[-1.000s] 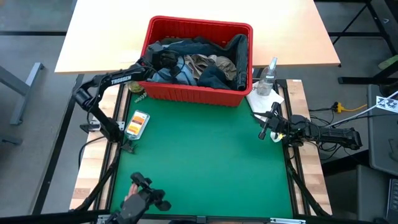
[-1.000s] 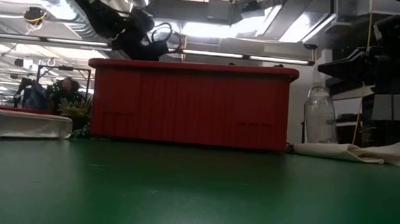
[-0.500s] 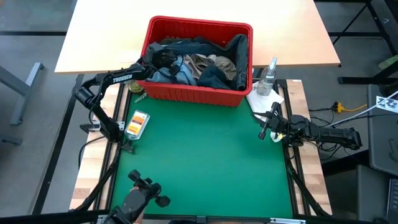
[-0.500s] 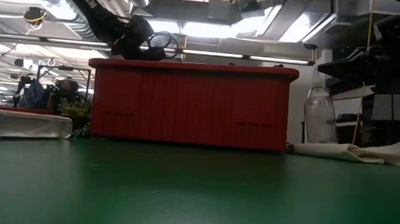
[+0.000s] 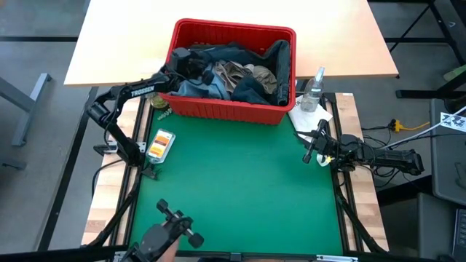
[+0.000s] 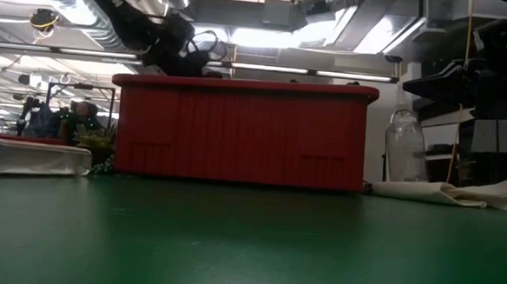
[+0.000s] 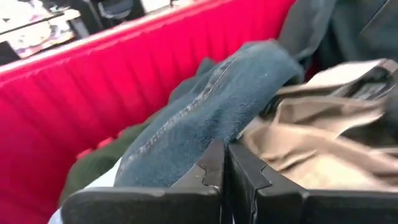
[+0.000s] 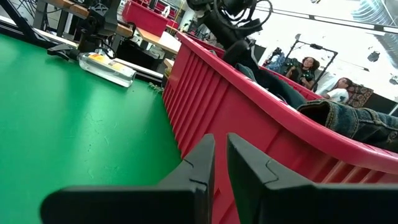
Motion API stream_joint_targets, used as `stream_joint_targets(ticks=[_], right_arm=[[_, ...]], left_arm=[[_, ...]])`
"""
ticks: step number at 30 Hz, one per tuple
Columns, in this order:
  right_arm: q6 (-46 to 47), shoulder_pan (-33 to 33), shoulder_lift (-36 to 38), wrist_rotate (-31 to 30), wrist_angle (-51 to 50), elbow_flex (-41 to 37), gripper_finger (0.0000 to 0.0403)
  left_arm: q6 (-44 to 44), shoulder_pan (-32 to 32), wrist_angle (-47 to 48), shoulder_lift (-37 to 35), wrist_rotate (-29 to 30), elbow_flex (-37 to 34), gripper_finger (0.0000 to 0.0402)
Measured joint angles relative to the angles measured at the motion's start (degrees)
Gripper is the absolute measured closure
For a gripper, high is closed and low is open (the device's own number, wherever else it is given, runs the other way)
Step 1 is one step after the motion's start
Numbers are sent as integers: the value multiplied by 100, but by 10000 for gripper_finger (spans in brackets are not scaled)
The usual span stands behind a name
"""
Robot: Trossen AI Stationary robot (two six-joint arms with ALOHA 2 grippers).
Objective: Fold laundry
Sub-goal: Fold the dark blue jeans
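High view shows one red basket [image 5: 234,109] at the desk's [image 5: 233,189] far edge, holding four garments: dark navy jeans [image 5: 251,89], light blue denim [image 5: 196,87], a beige khaki piece [image 5: 237,73] and a dark olive green piece [image 7: 93,168]. One left arm reaches over the basket's near left corner, its left claw [image 5: 182,67] down among the clothes, clenched; what it pinches I cannot tell, though denim lies against its fingers. One right claw [image 5: 312,148] rests at the desk's right edge, fingers nearly together, holding nothing.
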State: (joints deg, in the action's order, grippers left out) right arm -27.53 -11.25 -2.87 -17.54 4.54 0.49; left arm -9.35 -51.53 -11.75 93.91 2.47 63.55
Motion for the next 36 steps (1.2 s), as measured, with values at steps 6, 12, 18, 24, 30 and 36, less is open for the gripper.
stream_joint_targets(ticks=[6, 12, 18, 24, 30, 36], right_arm=[[0, 0, 0, 0, 15, -2, 358], [-1, 0, 0, -7, 417, -4, 358], [-2, -1, 2, -7, 835, -4, 358], [7, -1, 1, -4, 880, -4, 325], [9, 0, 0, -262, 918, 181, 249], [-239, 0, -6, -392, 920, 751, 198]], left_arm=[[424, 27, 2, 0, -712, 313, 400], [1053, 73, 14, 0, -1992, 733, 401], [1227, 404, 5, 0, -2899, 1411, 401], [1246, 789, 7, -7, -3411, 2181, 401], [1528, 1008, 42, -9, -3665, 2771, 401], [1535, 1129, 234, -9, -3675, 2964, 401]])
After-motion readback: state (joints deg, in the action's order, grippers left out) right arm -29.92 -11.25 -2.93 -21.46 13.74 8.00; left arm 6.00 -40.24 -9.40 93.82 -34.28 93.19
